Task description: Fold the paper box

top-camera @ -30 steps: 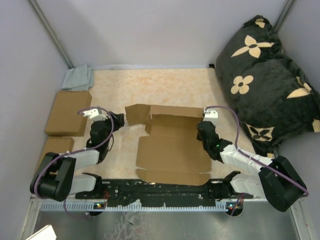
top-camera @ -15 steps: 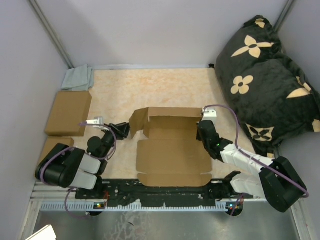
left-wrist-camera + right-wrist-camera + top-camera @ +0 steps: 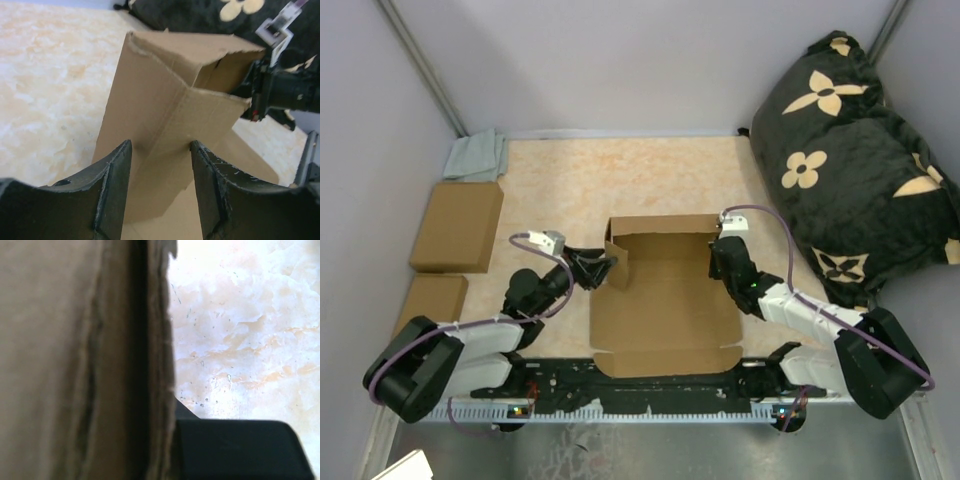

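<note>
Box: a brown cardboard blank in the middle of the table, between the two arms. Its base lies flat, its back wall stands up, and its near flap lies flat by the arm bases.
Left gripper: at the box's left rear corner, fingers spread. The raised side flap and its crease stand in the gap; I cannot tell whether the pads touch the card.
Right gripper: at the right wall, fingers pressed together. The wrist view shows the card's edge right against one dark finger — it looks like a pinch on that wall.
Step, as I judge it: raising the side walls and tucking the corner flaps in behind the back wall.
Handling: light and thin, stiff across the panels but ready to hinge at the scored creases. With no weight to anchor it, it will likely slide on the table — one side needs steadying while the other is bent.
Where to hold: on a free flap edge near a crease, not mid-panel, where the card would buckle.
Risk: the torn-looking edges may snag, and a raised flap may spring open once released.
</note>
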Controlling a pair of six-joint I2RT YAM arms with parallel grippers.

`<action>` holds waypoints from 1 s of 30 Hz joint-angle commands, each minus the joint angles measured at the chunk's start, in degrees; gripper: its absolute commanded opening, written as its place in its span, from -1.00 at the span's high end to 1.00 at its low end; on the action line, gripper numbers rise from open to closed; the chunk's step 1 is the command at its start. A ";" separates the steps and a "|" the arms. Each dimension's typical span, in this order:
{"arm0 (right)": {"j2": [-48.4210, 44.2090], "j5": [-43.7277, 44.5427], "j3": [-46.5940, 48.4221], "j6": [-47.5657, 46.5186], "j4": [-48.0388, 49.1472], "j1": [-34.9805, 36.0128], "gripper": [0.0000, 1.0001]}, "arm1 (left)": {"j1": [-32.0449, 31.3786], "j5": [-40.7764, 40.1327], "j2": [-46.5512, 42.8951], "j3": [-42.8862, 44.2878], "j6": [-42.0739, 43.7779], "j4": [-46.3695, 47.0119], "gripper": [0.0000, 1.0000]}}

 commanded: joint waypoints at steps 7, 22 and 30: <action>-1.88 -4.58 0.70 -1.03 3.70 -0.12 0.93 | -2.59 -9.87 2.03 4.17 8.12 -10.34 -0.16; -2.31 -8.71 0.04 -2.95 5.25 -0.12 0.92 | -6.83 -20.02 6.10 10.26 15.34 -12.50 -0.25; -2.43 -8.53 0.31 -1.73 4.94 -0.04 0.93 | -10.24 -29.88 12.17 17.99 17.31 -21.51 0.12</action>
